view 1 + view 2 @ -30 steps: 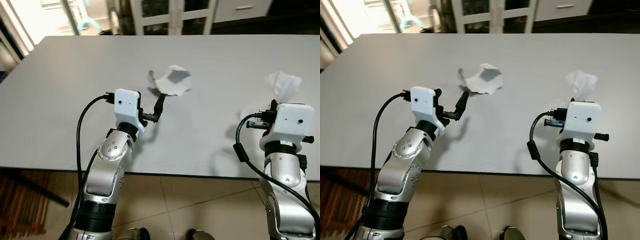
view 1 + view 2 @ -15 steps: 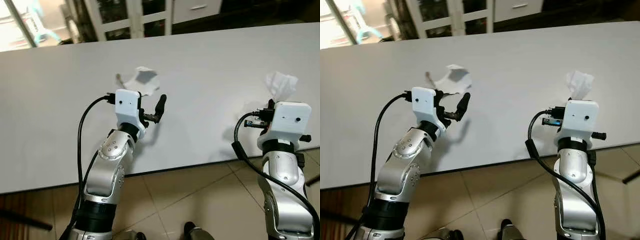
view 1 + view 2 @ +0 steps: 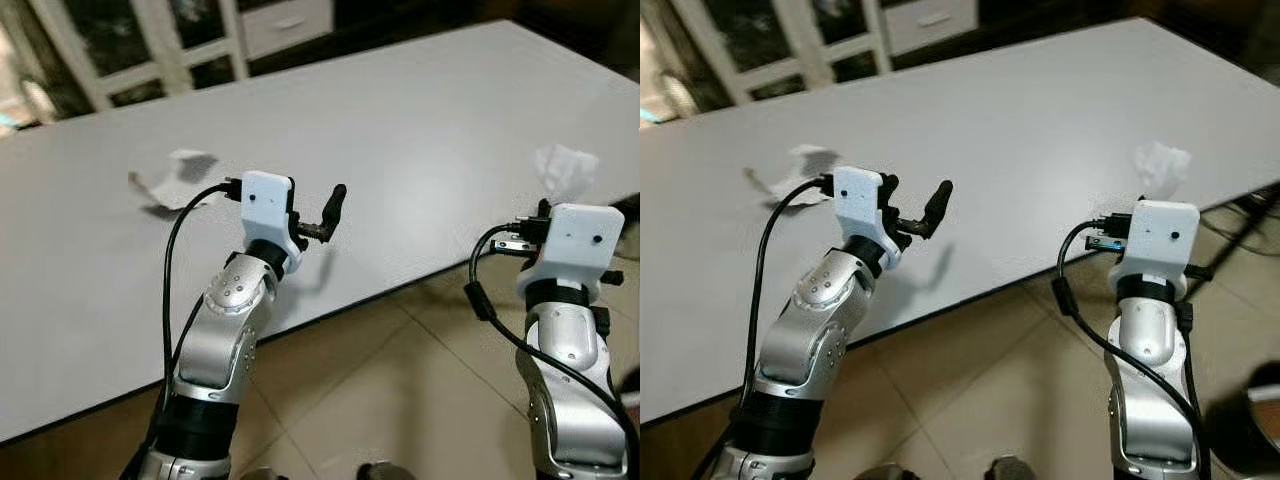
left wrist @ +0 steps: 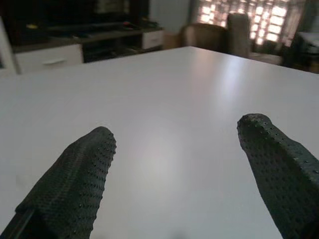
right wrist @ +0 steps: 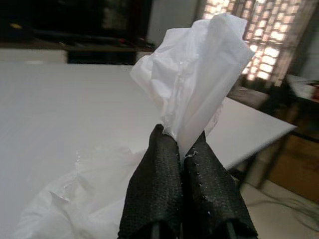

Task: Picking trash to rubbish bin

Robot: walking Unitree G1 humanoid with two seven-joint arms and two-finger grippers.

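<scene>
The right end effector [image 5: 185,154] has its two black fingers pressed together on a white tissue [image 5: 197,74]. The tissue sticks up past the fingertips, and more of it hangs loose below them. In the head views it shows just beyond the white wrist box, over the near right edge of the table [image 3: 420,120].

The left end effector [image 4: 177,164] is spread wide and holds nothing. It hangs over the table, in from the near edge. A second crumpled paper [image 3: 178,176] lies on the table toward the far left, behind the left wrist and off to its side. The left arm is the nearer one to it. Its fingers point away from the paper, so I think it must turn back to reach it.

Compared with a second ago, the whole view has swung round. The table now runs at a slant, and more floor shows at the right. The paper was just at the left fingertips then; now it sits well apart from them.
</scene>
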